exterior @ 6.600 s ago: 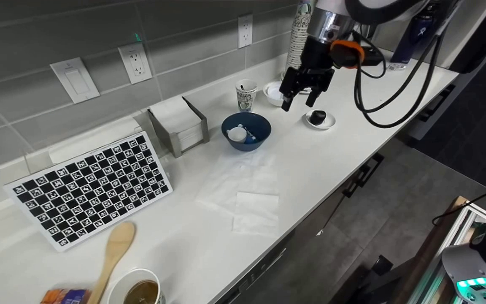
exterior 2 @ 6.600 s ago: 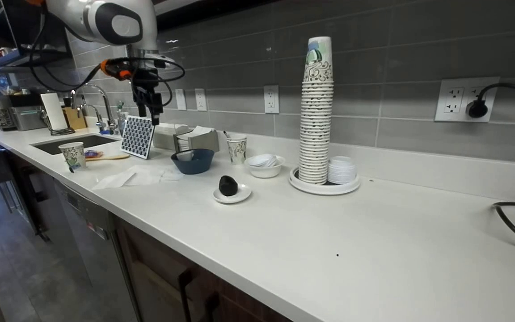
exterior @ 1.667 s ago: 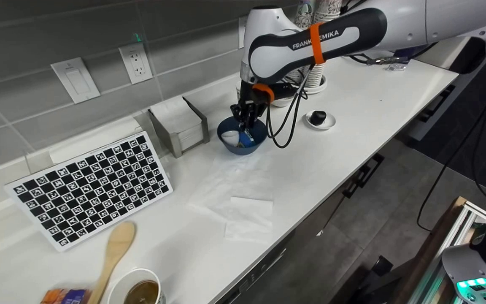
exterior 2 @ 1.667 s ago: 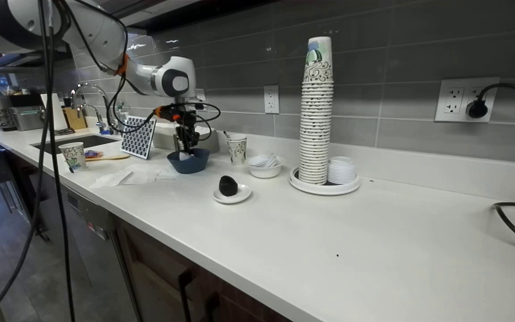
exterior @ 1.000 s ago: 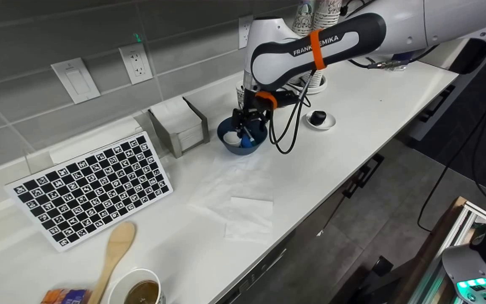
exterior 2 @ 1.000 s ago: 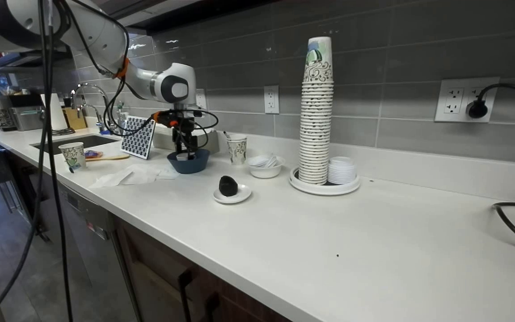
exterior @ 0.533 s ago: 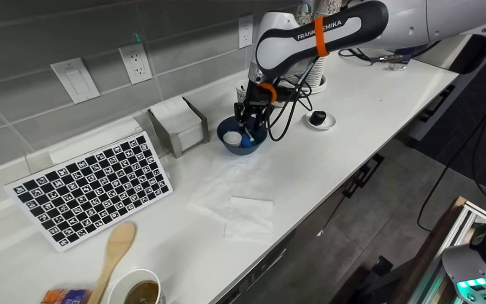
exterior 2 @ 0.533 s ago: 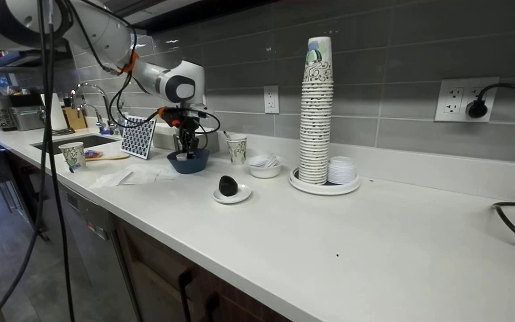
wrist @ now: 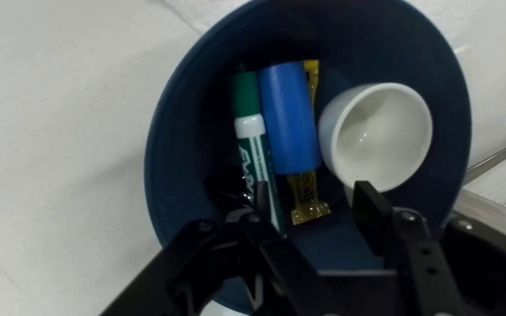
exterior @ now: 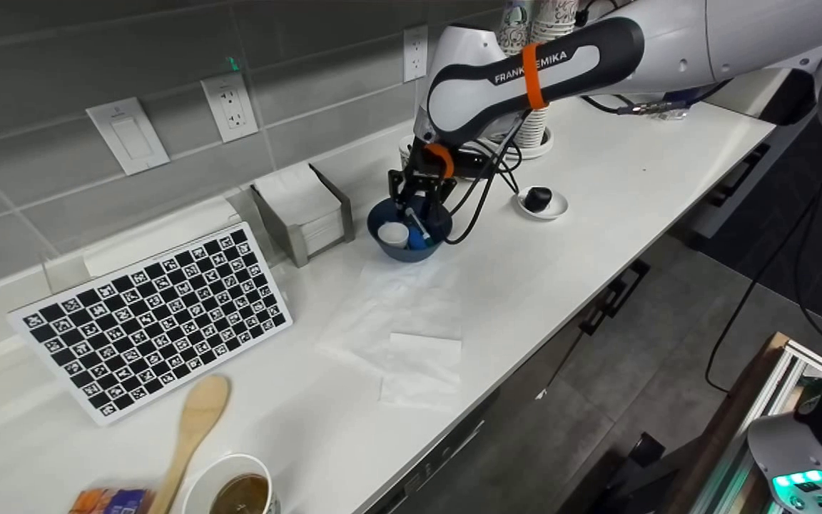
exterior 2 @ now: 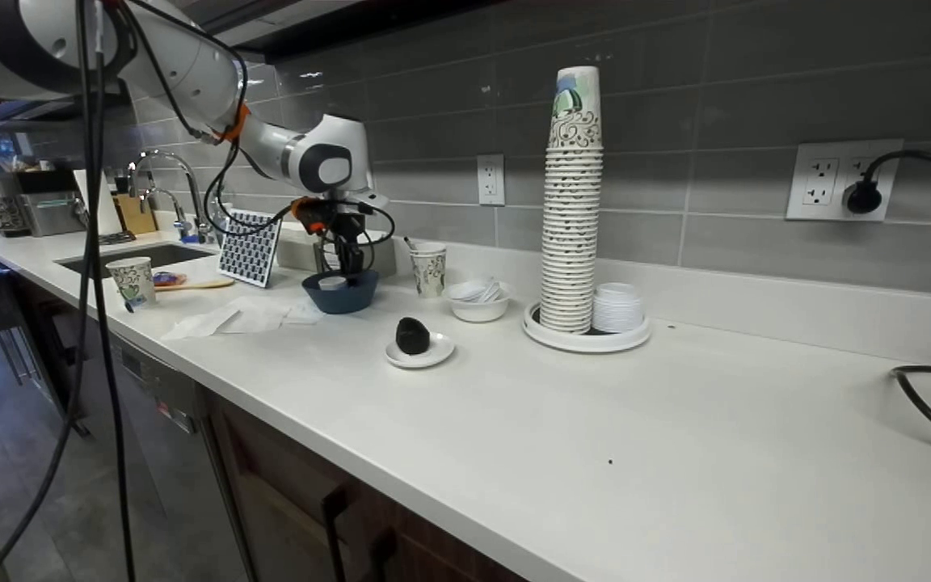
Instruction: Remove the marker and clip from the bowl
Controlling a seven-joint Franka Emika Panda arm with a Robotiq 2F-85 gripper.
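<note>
- Pointing down into the dark blue bowl (wrist: pixel 169 175): end effector (wrist: pixel 311 193), fingers (wrist: pixel 371 219) partly closed, nothing gripped between them
- Bowl sits upright on the counter (exterior: pixel 539 285), near the napkin holder (exterior: pixel 304 214); paper sheets (exterior: pixel 422 368) lie flat nearby
- Green marker (wrist: pixel 257 151) inside bowl, alongside blue cylinder (wrist: pixel 290 120); one finger overlaps marker's lower part in wrist view, can't tell if touching
- Yellow packet (wrist: pixel 305 193) also in bowl, partly under blue cylinder
- White cup (wrist: pixel 378 136) in bowl, mouth up, on cylinder's other side from marker
- Dark glinting object (wrist: pixel 224 191) beside marker, too dim to identify
- Small white dish (exterior: pixel 557 207) with black lump (exterior: pixel 538 198) on it, apart from bowl in both exterior views
- White bowl (exterior 2: pixel 478 312) and tall cup stack (exterior 2: pixel 570 226) farther along in an exterior view
</note>
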